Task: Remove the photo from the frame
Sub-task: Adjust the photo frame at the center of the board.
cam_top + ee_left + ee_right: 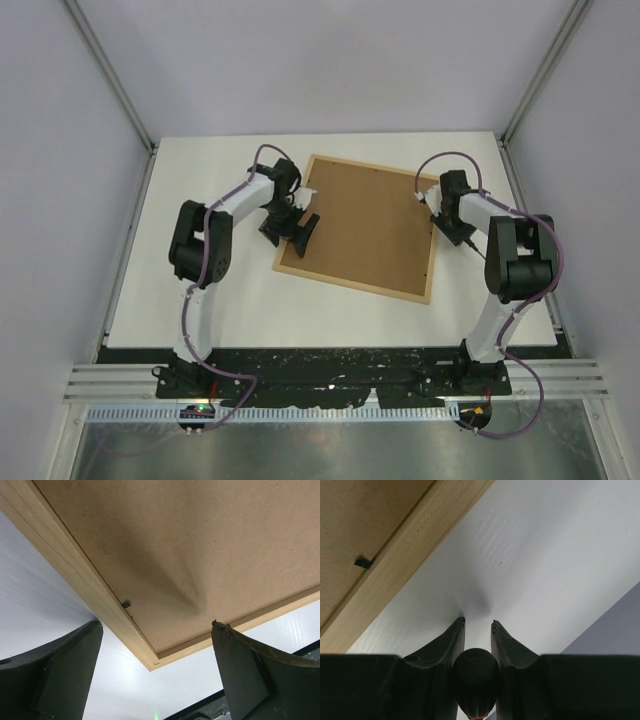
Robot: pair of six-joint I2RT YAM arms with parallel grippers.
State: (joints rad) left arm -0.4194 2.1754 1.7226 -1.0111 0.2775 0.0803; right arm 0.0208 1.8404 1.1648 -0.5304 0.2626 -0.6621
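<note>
The frame (365, 225) lies face down on the white table (200, 300), its brown fibreboard back up and its light-wood rim (107, 607) around it. The photo is hidden beneath the back. My left gripper (290, 232) hangs open over the frame's left edge, and the near-left corner (150, 666) shows between its wide-apart fingers (65, 670). My right gripper (478, 621) is just off the frame's right rim (415, 550), tips down at the table. It is shut on a dark round-ended tool (476, 680) wedged deep between its jaws.
Small black retaining tabs (126, 604) sit on the back along the rim, one also by the right edge (364, 562). Grey enclosure walls (90, 150) stand left, right and behind. The table's dark near edge (205, 707) lies close to the frame's corner.
</note>
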